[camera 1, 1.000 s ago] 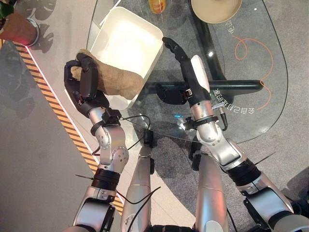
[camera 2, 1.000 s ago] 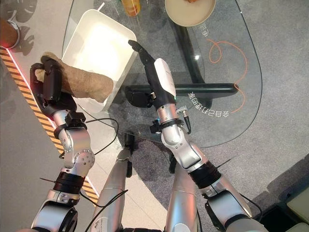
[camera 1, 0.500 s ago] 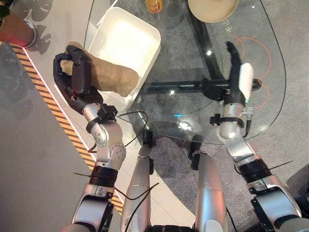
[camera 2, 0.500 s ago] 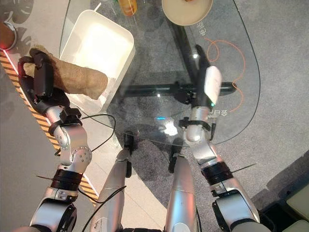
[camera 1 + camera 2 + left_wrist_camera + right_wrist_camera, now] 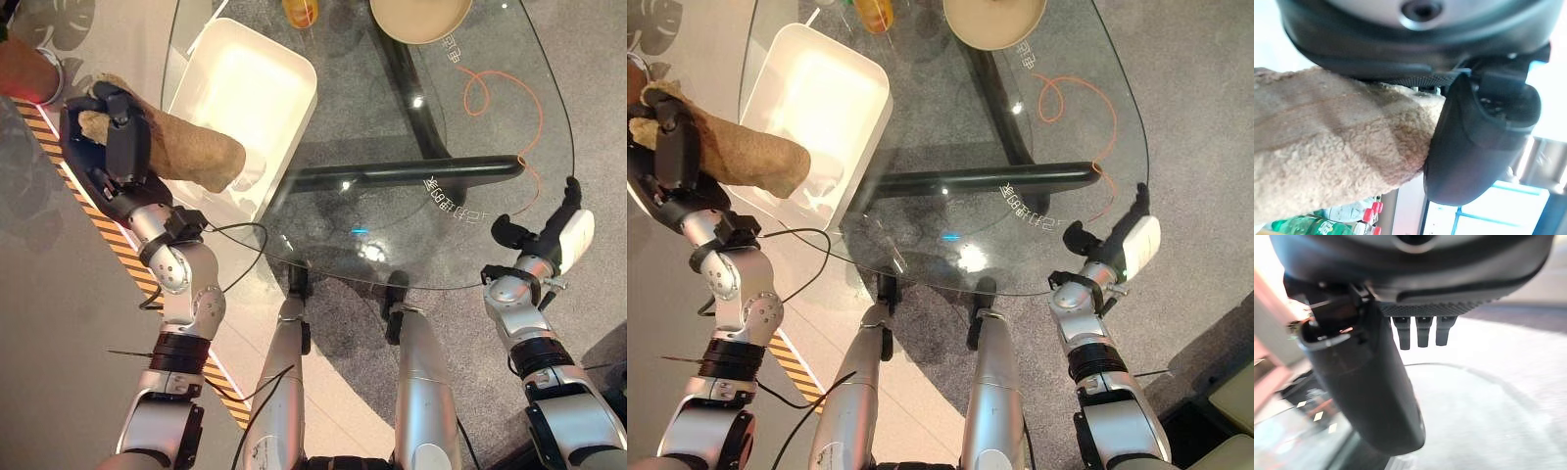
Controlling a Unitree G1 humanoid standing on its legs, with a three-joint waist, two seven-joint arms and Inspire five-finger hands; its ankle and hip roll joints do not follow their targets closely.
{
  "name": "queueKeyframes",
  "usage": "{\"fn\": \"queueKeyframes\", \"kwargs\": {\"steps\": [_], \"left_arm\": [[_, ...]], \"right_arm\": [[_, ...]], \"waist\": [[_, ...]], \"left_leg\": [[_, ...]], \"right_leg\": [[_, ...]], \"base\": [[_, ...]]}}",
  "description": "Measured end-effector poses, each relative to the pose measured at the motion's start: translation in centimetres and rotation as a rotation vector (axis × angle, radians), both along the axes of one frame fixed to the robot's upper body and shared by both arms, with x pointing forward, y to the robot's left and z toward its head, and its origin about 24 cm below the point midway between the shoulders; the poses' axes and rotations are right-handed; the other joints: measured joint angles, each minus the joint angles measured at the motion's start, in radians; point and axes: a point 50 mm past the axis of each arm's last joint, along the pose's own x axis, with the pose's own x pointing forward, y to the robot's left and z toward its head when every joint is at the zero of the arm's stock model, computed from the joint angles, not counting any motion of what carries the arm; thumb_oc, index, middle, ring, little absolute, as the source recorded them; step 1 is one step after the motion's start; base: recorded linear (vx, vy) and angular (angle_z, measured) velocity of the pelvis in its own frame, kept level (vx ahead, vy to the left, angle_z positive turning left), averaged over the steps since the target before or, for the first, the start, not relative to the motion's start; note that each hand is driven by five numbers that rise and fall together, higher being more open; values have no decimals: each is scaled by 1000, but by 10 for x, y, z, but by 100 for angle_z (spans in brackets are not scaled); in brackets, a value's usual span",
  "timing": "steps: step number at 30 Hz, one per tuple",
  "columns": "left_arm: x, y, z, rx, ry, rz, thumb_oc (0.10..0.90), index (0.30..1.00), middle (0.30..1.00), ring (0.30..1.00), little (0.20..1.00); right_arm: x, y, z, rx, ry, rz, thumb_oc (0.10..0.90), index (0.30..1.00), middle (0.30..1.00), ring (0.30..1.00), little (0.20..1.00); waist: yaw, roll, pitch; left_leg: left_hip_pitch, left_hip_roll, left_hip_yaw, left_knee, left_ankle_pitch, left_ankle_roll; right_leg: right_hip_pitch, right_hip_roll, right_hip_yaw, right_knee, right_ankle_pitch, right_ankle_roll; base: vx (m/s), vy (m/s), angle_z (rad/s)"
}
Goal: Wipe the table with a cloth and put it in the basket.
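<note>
Cloth (image 5: pixel 176 157), tan and fuzzy, rolled into a thick bundle, sits in the left hand (image 5: pixel 110 147) at about 9 o'clock in the head views. Fingers (image 5: pixel 125 137) curl over the outer end of the roll and clamp it; in the left wrist view the thumb (image 5: pixel 1479 142) presses against the cloth's (image 5: pixel 1337 147) side. The free end of the roll reaches toward 3 o'clock and hangs over the near rim of the basket (image 5: pixel 294 78) (white, rectangular, open-topped). Whether the cloth end touches the rim or floats just above it, cannot tell.

Basket sits on the counter's (image 5: pixel 392 176) 10 o'clock part; the counter is a round glass top with a dark crossed base showing through it. A tan bowl (image 5: pixel 419 15) stands at 12 o'clock on the glass, cut by the frame edge. An orange-capped item (image 5: pixel 300 10) stands just beside the basket's far corner, too cropped to identify. An orange line printed on the glass loops at 2 o'clock.

Right hand (image 5: pixel 563 230) is off the counter's edge at 4 o'clock, apart from the glass, holding nothing. In the right wrist view its fingers (image 5: pixel 1420 330) look straight and side by side, thumb (image 5: pixel 1371 396) stretched forward (relaxed pose). A striped yellow-black floor line (image 5: pixel 108 235) runs under the left arm.
</note>
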Motion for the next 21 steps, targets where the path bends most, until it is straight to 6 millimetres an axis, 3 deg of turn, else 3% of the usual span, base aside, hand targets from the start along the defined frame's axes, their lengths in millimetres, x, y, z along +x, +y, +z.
{"fn": "queueKeyframes", "kwargs": {"steps": [5,10,15,21], "left_arm": [[6,4,21,62,-14,60,100,300,300,300,200],[19,8,28,150,61,92,100,300,300,300,200],[33,4,24,258,163,122,100,300,300,300,200],[39,12,13,290,252,173,100,300,300,300,200]], "right_arm": [[-12,-14,-25,58,82,-77,800,900,900,900,900],[-23,-29,-44,92,177,-149,800,900,900,900,900],[-34,-38,-61,143,271,-155,800,900,900,900,900],[-34,-38,-64,169,304,-133,800,900,900,900,900]], "waist": [[-8,0,0],[-24,0,0],[-30,0,0],[-45,1,0]], "left_leg": [[4,3,4,-12,1,1],[6,5,8,-13,1,1],[13,5,12,-13,1,0],[16,8,25,-17,1,1]], "right_leg": [[0,4,3,-11,5,0],[2,5,5,-11,10,2],[4,6,9,-6,11,2],[-4,10,23,-10,12,1]], "base": [[-5,1,-2],[0,3,-1],[18,22,-2],[-1,38,-5]]}}
